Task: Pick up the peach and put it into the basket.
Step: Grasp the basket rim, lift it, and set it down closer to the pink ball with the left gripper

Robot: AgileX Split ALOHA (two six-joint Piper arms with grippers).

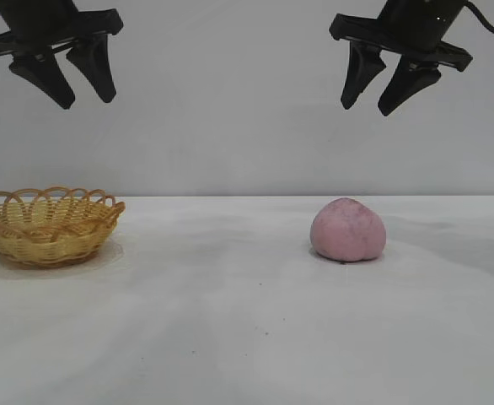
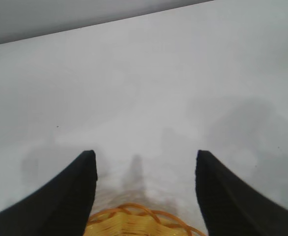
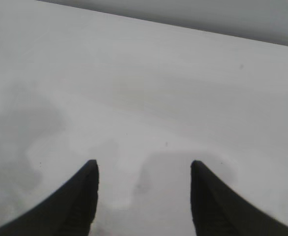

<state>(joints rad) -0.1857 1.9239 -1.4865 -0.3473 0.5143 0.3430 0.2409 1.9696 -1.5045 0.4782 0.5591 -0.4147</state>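
One peach point(image 1: 348, 230), one basket point(image 1: 48, 225), two claws up high. The peach sits on the white bench point(image 1: 247, 321) right of centre, toward the back edge, nothing gripping it. The right gripper point(image 1: 366, 106) hangs well above it, just off to the right side, fingers spread wide and holding nothing. The basket rests near the bench's left edge, well apart from the peach. The left gripper point(image 1: 85, 101) hovers high over the basket, also parted and bare; its wrist view catches the basket's looped rim point(image 2: 134, 219) between the fingers.
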